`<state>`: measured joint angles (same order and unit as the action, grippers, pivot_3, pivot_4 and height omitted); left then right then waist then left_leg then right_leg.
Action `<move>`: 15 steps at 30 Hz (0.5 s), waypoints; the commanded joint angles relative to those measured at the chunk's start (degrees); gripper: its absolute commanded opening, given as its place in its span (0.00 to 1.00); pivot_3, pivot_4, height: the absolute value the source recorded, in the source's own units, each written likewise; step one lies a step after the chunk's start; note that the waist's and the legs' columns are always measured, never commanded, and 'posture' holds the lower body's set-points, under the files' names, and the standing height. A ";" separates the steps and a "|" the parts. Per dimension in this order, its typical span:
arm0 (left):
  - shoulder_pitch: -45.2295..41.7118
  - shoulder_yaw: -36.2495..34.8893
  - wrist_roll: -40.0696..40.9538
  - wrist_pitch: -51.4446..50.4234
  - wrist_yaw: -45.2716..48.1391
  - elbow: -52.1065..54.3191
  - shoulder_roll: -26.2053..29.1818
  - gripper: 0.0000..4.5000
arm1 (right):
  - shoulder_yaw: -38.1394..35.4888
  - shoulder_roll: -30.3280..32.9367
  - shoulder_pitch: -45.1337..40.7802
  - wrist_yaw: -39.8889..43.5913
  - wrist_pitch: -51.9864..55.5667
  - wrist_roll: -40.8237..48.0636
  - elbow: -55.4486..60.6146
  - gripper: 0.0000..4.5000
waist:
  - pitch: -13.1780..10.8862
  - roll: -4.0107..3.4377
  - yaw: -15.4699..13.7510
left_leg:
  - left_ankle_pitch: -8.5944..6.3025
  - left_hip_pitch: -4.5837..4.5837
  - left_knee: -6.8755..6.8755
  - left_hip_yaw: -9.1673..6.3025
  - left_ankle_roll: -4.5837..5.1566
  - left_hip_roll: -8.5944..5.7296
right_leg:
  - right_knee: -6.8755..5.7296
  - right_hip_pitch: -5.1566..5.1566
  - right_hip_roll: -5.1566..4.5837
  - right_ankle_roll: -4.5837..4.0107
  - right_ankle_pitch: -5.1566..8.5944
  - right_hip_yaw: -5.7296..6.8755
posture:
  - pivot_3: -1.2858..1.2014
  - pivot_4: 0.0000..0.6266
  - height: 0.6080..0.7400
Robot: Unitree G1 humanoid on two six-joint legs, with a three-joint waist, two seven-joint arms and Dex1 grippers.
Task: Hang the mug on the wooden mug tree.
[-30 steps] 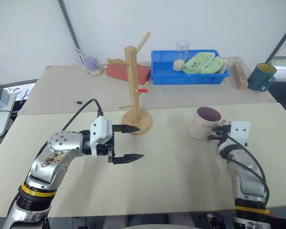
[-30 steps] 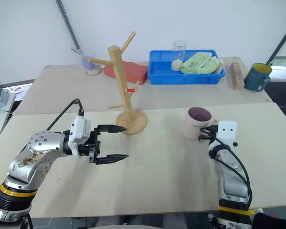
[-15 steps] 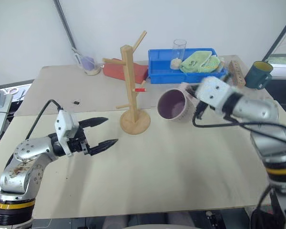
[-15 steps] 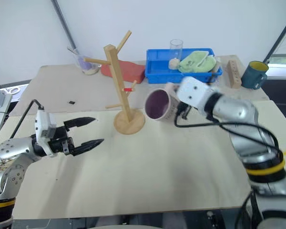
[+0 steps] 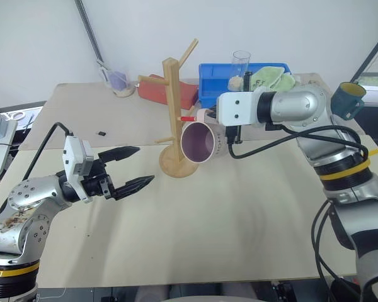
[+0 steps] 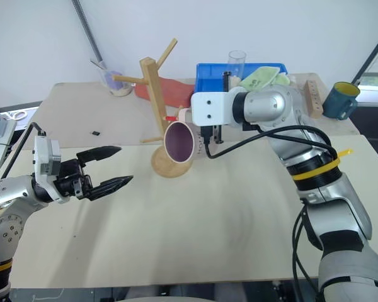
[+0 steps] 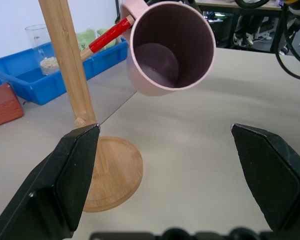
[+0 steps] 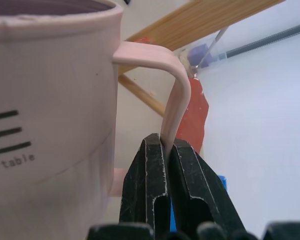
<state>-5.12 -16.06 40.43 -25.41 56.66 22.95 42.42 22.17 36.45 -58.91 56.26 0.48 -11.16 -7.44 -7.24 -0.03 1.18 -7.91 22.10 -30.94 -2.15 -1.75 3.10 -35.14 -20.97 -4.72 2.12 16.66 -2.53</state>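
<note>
Held off the worktop (image 5: pixel 239 214) by the right gripper (image 8: pixel 166 165), the mug (image 5: pixel 200 142), tipped on its side with the purple mouth facing back toward the robot. Fingers (image 8: pixel 151 185) clenched on the thin loop of the handle (image 8: pixel 172 107), pinching it edge-on, as seen in the right wrist view. Hanging just beside the post of the mug tree (image 5: pixel 174 107), at the height of the red-tipped peg (image 7: pixel 108 36), with that tip right at the rim near the handle; impossible to tell whether peg and handle already touch.

Left gripper (image 5: pixel 129 168) raised over the worktop, well to the left of the tree's round base (image 5: pixel 179 165), fingers (image 7: pixel 65 180) spread wide and holding nothing.

Step in hand, by the look of it: threading the handle loop over the red-tipped peg. Best done slowly, with the loop's opening lined up squarely on the peg's axis and slid along the peg's upward slant toward the post, not pushed sideways. Worth watching: the pinch takes up part of the loop, so little room left for the peg; better to aim for the free upper part of the loop. Also worth keeping the mug's body off the post, since a nudge could rock or tip the light stand. Release only once the handle sits well down the peg and the mug's weight rests there.
</note>
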 commanded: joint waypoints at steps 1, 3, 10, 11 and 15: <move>-0.46 -0.67 0.33 0.53 -0.27 1.69 0.61 1.00 | -0.40 -1.81 -3.00 0.28 -2.86 -0.63 -1.26 0.00 | 0.00 -0.01 0.01 | 0.00 0.00 0.00 0.00 0.00 0.02 | 0.00 -0.01 0.02 -0.02 -0.01 -0.02 | 0.52 0.24 0.90; -0.18 -0.72 0.22 0.82 -0.14 1.69 0.55 1.00 | -0.35 -2.84 -3.71 0.68 -3.65 -0.96 -2.00 0.00 | 0.01 -0.02 0.04 | 0.00 0.00 0.00 0.00 0.00 0.06 | -0.03 -0.03 0.10 -0.07 -0.04 -0.07 | 0.52 0.24 0.90; -2.14 -2.05 5.18 -1.55 -1.63 2.49 -0.53 1.00 | 0.46 -4.53 -5.28 2.39 -6.20 -2.60 -4.12 0.00 | 0.02 -0.03 -0.15 | 0.00 0.01 -0.02 0.03 0.00 0.53 | -0.11 -0.11 0.53 -0.20 -0.11 -0.08 | 0.52 0.24 0.90; -2.52 -2.31 6.40 -2.24 -1.94 2.78 -0.51 1.00 | 0.48 -4.68 -5.51 2.35 -6.53 -2.85 -4.59 0.00 | 0.02 -0.03 -0.15 | 0.00 0.01 -0.02 0.04 0.00 0.63 | -0.10 -0.12 0.62 -0.21 -0.12 -0.06 | 0.52 0.24 0.90; -3.66 -3.12 10.88 -4.82 -2.69 3.84 0.10 1.00 | 0.19 -5.15 -6.27 2.17 -7.36 -3.33 -6.18 0.08 | 0.02 -0.03 -0.11 | 0.00 0.01 -0.02 0.04 0.00 0.74 | -0.11 -0.15 0.74 -0.28 -0.15 -0.08 | 0.52 0.24 0.90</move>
<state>-7.68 -17.34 48.84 -29.33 54.40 24.72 41.89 23.74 31.43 -62.83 58.73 -5.74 -14.49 -14.01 -7.22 -0.07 1.07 -7.91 22.10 -30.96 -2.11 -1.76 3.85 -35.26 -21.12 -3.96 1.83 16.50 -2.62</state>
